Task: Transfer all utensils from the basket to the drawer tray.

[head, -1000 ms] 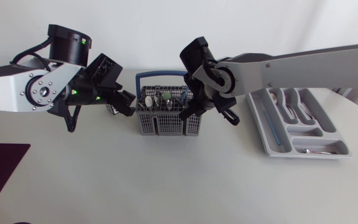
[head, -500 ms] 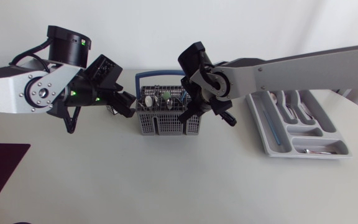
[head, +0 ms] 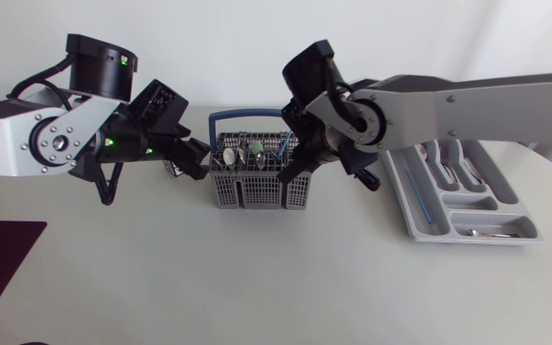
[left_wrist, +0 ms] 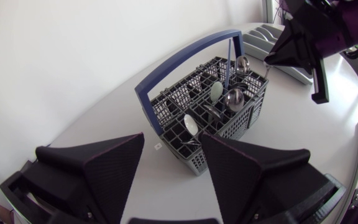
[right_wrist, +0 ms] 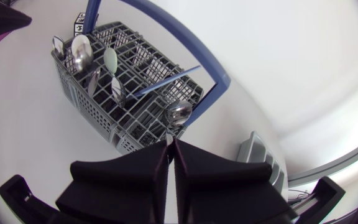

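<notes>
The grey basket (head: 257, 189) with its blue handle (head: 247, 116) stands at the back middle of the table and holds several utensils. Among them are a pale green spoon (right_wrist: 109, 59) and a blue-handled piece (right_wrist: 163, 81). My right gripper (head: 302, 165) is at the basket's right end. Its fingers are pressed together. My left gripper (left_wrist: 173, 168) hangs open just left of the basket (left_wrist: 229, 134), touching nothing. The grey drawer tray (head: 405, 206) lies at the right.
The tray holds a blue-handled utensil (head: 420, 192) in its long left slot and several metal pieces in other slots. A dark purple mat (head: 3, 254) lies at the table's front left. The table's front half is bare white surface.
My right gripper's fingers have closed together at the basket's right end, and that arm has shifted slightly to the right. My left arm and the basket have stayed put.
</notes>
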Robot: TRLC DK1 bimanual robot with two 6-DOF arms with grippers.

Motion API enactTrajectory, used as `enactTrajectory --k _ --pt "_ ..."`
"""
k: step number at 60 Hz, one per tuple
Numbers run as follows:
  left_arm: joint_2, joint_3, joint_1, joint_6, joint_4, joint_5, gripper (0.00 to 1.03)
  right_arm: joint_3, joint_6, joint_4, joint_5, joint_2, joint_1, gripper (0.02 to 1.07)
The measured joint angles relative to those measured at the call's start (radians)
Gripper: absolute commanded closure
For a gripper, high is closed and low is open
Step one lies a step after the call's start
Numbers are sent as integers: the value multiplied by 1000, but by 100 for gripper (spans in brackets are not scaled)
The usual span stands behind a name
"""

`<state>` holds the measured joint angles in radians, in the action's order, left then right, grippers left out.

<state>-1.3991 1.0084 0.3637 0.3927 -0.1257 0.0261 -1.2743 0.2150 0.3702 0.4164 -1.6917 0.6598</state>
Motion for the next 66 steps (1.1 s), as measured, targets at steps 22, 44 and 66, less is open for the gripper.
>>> enactTrajectory --k 22,44,66 --pt "7 0 52 0 0 0 36 52 102 34 -33 237 27 101" --pt "19 -2 65 0 0 0 36 144 351 141 -247 459 -65 101" --pt "20 -16 65 3 0 0 36 204 857 385 -389 534 -335 101"
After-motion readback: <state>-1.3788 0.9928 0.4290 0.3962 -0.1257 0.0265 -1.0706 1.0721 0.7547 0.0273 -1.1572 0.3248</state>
